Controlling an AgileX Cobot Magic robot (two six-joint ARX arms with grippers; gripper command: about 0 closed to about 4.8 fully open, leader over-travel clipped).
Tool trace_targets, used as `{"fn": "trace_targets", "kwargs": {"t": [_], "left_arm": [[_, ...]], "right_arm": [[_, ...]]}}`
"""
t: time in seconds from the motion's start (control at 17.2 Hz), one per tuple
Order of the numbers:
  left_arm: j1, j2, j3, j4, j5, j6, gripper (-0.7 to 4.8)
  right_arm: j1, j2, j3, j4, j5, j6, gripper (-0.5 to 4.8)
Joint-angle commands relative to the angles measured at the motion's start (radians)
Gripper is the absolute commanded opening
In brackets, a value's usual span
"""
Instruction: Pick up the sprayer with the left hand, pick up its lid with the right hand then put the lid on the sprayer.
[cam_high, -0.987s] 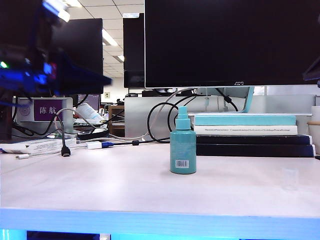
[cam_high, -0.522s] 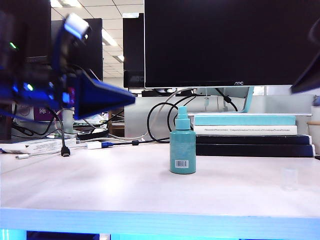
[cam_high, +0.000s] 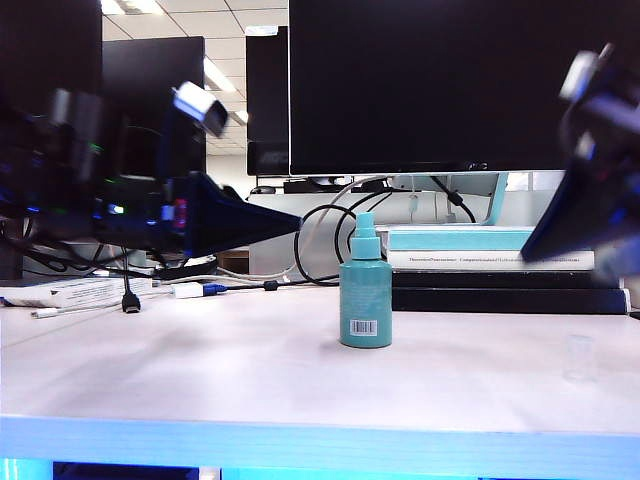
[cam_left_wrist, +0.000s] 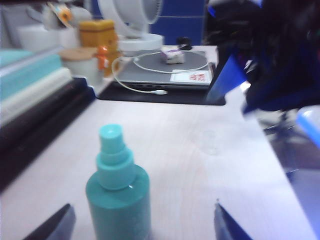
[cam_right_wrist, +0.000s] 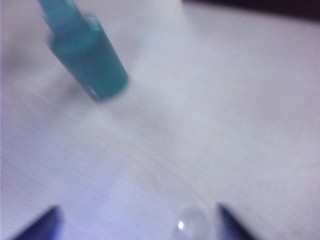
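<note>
The teal sprayer (cam_high: 365, 300) stands upright mid-table, barcode label facing the exterior camera. My left gripper (cam_high: 285, 222) comes in level from the left, its tip a short way from the bottle's neck. In the left wrist view the sprayer (cam_left_wrist: 117, 200) stands between the wide-apart fingers of the open left gripper (cam_left_wrist: 142, 220), untouched. The clear lid (cam_high: 579, 357) sits on the table at the right. My right gripper (cam_high: 535, 250) hangs above and in front of it. In the right wrist view the lid (cam_right_wrist: 192, 222) lies between the open right gripper's (cam_right_wrist: 137, 220) fingers, close to one fingertip (cam_right_wrist: 227, 217).
A stack of books (cam_high: 490, 262) with a teal one on top lies behind the sprayer, under a large black monitor (cam_high: 450, 80). Cables (cam_high: 320, 240) trail across the back left. The left wrist view shows a laptop (cam_left_wrist: 165, 75) and a fan (cam_left_wrist: 132, 20) beyond the lid (cam_left_wrist: 210, 142).
My left gripper has swung right and down toward the sprayer. The right arm has come into view from the right edge and dropped toward the lid. Sprayer and lid have not moved.
</note>
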Motion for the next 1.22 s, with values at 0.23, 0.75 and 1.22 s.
{"fn": "trace_targets", "kwargs": {"t": [0.23, 0.75, 1.22], "left_arm": [[-0.031, 0.027, 0.072, -0.051, 0.037, -0.055, 3.73], [-0.111, 0.129, 0.176, -0.123, 0.006, -0.067, 3.99], [-0.119, 0.137, 0.226, -0.211, -0.156, -0.058, 4.79]], "right_arm": [[0.014, 0.121, 0.003, 0.041, 0.08, -0.007, 4.41], [0.016, 0.167, 0.002, 0.07, 0.077, -0.007, 4.2], [0.016, 0.238, 0.003, 0.114, 0.048, -0.006, 4.18]]}}
